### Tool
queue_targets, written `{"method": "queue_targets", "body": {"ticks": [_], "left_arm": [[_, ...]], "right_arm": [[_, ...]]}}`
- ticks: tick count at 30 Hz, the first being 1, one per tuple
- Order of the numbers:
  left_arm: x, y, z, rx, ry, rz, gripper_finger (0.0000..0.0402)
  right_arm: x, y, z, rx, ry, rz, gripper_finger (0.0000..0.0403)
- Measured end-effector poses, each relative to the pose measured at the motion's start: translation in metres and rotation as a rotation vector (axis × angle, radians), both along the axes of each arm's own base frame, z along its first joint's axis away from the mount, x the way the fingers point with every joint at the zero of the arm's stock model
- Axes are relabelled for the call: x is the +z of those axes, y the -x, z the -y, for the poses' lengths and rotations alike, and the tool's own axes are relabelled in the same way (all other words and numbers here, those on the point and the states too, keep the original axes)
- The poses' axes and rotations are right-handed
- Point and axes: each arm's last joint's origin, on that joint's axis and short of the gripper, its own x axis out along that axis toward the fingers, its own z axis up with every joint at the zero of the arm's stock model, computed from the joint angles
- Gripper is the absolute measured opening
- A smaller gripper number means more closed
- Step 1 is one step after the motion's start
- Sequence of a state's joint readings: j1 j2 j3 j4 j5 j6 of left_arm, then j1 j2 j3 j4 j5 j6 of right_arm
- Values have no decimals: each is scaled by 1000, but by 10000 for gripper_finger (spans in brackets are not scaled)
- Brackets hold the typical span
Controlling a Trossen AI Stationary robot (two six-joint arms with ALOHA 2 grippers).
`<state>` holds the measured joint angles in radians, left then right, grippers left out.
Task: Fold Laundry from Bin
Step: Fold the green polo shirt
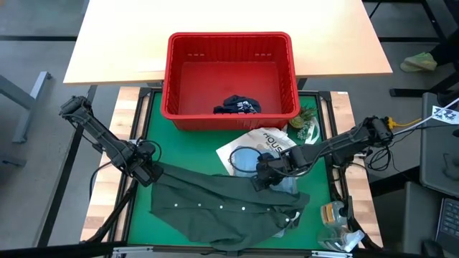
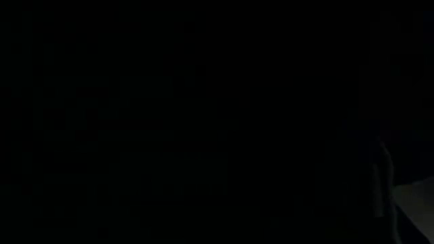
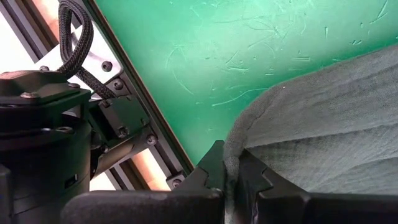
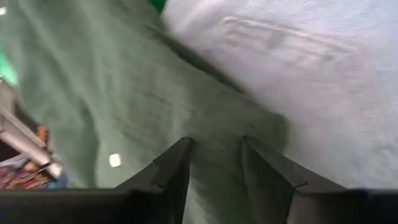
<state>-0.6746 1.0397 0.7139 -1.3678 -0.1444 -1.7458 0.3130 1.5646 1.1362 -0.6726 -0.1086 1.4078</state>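
Left tool (image 3: 231,180) clamped on olive shirt (image 1: 215,204) | right tool (image 4: 214,165) part open over shirt | green mat (image 1: 147,129) | wooden tabletop (image 1: 215,29) behind

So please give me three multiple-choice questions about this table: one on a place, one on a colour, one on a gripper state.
1. Where do the navy shorts lie?
A. in the rectangular red plastic bin
B. on the green mat
C. on the floor

2. What colour is the buttoned shirt spread on the mat?
A. red
B. dark olive-green
C. yellow

3. The left gripper is:
A. open, empty
B. out of view
C. shut on the shirt

Key: 1 A, shorts sit inside the bin's walls; 2 B, high view shows olive cloth; 3 C, the shirt's edge is pinched between its fingers.
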Motion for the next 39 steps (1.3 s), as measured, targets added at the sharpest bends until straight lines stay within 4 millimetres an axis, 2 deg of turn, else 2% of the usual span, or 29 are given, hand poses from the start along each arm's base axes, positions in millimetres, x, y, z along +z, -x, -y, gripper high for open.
{"method": "queue_targets", "body": {"ticks": [5, 12, 16, 21, 31, 35, 39], "left_arm": [[0, 0, 0, 0, 0, 0, 0], [0, 0, 0, 0, 0, 0, 0], [0, 0, 0, 0, 0, 0, 0], [3, -2, 0, -7, -20, 32, 0], [48, -15, -4, -69, -279, 322, 0], [64, -14, -16, -60, -389, 307, 0], [69, -19, -26, -2, -472, 342, 0]], "right_arm": [[1, -5, -2, 29, -25, 70, 116], [2, -7, -2, 51, -4, 100, 10], [2, -7, -1, 33, 32, 112, 18], [9, -5, 2, 38, 145, 170, 5], [66, 18, 22, -32, 546, 296, 4], [76, 26, 29, -65, 728, 275, 2], [77, 32, 35, -91, 917, 229, 2]]}}
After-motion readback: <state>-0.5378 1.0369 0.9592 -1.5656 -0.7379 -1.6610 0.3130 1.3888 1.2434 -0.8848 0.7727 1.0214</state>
